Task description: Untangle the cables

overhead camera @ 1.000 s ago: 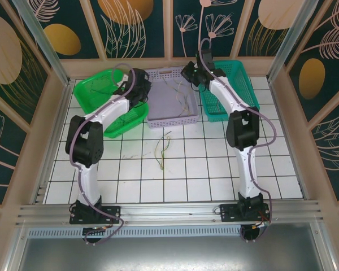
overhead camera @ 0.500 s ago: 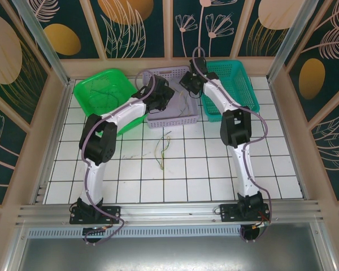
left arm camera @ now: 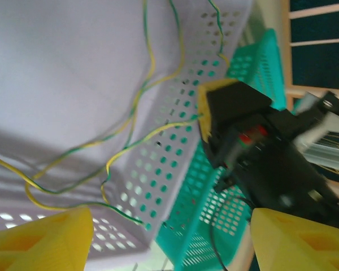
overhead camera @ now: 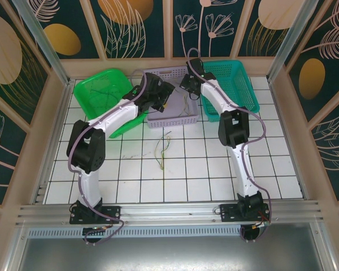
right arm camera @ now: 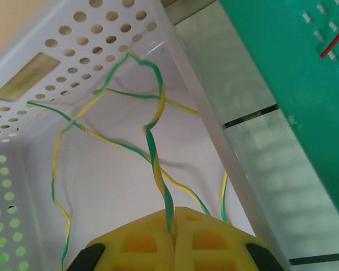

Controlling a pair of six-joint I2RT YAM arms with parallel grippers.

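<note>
Not far along imo: right gripper pinches one yellow-green cable from the lilac basket tangle, left gripper spread wide, empty. More cables sit mid-table.

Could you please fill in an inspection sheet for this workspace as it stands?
Surface: white tiled table, mostly bare.
Job's things: yellow-green cables in the lavender basket; loose cables on the table; red cable in the teal basket.
Clutter: nothing seen.
Tools: left tool open above the lavender basket; right tool shut on one of the yellow-green cables.
Cables: purple arm cables run along both arms.
Surroundings: metal frame, floral wall panels, green basket.
</note>
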